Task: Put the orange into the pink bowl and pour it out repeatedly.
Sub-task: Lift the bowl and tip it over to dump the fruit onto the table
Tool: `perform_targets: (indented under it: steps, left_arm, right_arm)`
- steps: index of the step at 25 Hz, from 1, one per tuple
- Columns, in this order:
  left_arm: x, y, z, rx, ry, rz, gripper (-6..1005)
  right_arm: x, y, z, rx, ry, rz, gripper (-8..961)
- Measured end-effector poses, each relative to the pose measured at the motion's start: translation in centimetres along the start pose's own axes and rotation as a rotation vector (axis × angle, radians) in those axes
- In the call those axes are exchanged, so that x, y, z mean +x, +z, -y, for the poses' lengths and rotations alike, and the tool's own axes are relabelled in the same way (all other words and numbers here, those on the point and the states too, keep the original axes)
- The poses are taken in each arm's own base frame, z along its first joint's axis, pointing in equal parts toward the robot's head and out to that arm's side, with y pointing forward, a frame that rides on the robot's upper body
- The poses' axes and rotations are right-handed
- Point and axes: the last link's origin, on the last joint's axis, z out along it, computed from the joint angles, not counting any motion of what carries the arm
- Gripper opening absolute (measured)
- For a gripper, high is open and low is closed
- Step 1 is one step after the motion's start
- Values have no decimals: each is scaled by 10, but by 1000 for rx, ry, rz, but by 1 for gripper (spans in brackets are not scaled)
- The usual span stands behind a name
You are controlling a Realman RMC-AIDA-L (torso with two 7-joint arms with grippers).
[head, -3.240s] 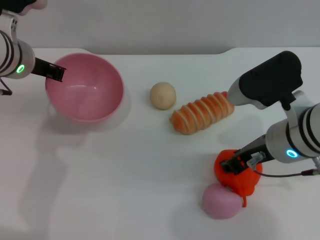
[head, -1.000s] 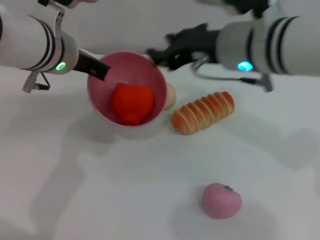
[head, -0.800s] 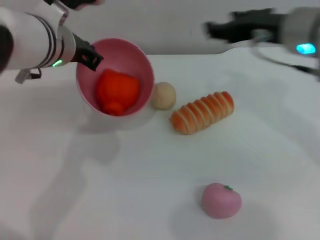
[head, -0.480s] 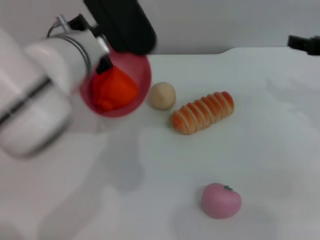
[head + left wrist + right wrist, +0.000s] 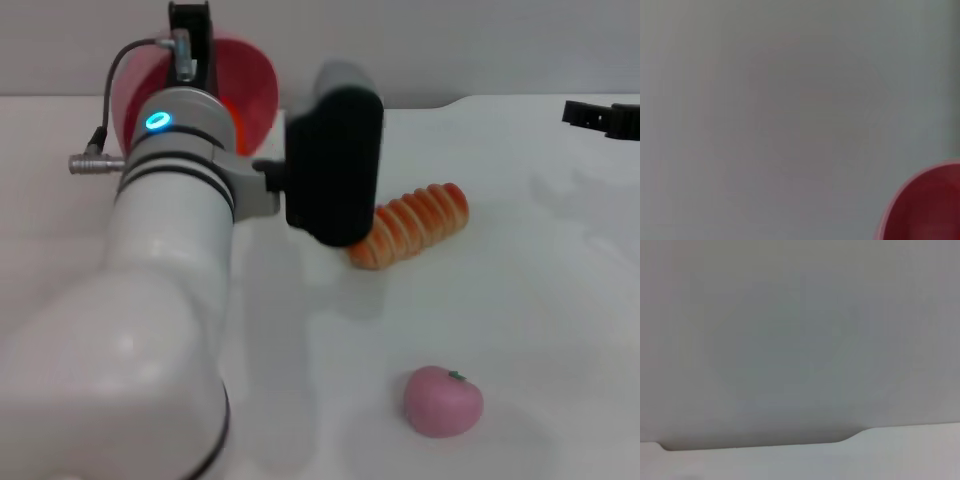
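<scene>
The left gripper [image 5: 190,25], clamped on the rim, holds the pink bowl [image 5: 250,85] raised and tipped on edge at the table's [image 5: 520,300] far left, mouth facing right; an orange [image 5: 238,118] glow shows inside, its axis hidden; the right gripper [image 5: 580,112] sits at the far right edge, fingers unclear; striped bread loaf [image 5: 420,222] and pink apple toy [image 5: 443,401] lie well apart, open tabletop between.

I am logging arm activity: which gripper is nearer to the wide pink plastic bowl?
The left. The left gripper is at the wide pink plastic bowl, raised near the table's far edge. The right gripper is far off at the right side.
</scene>
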Motion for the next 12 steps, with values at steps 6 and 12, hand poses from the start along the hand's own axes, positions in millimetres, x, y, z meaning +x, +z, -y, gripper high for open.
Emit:
perform_targets:
  steps: [6,12]
  left_arm:
    - [4,-5,-17,103,236,0,42]
    - [7,-7,-26,192,356,-10,42]
  right_arm:
    - [1,4,-3,-14,-6,-22,671]
    - [1,7,-6,-26,-19,-33,671]
